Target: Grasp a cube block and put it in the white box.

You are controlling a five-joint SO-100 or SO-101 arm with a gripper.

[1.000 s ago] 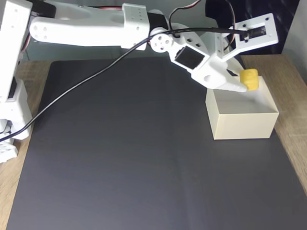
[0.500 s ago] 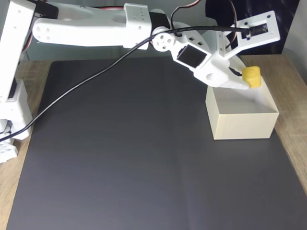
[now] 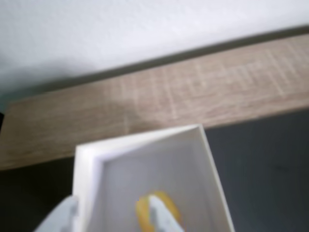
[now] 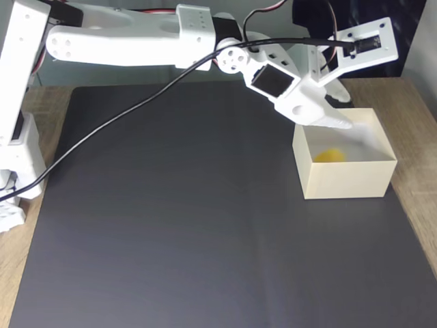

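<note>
Reading the fixed view from the left, I see the white arm reaching across from its base at the left edge over the black mat that covers most of the wooden counter. A black cable droops from the arm down toward the left. Further right, the fingers hang above the rear part of the white box, which sits at the mat's right side with its walls square to the mat edges. The fingers are parted and hold nothing. The yellow cube lies inside the box on its floor, near the front wall; being a cube, it has no long axis, and I cannot tell which way its faces are turned. In the wrist view I look down into the box, with the cube blurred at the bottom between two finger tips, and wood beyond the far corner.
</note>
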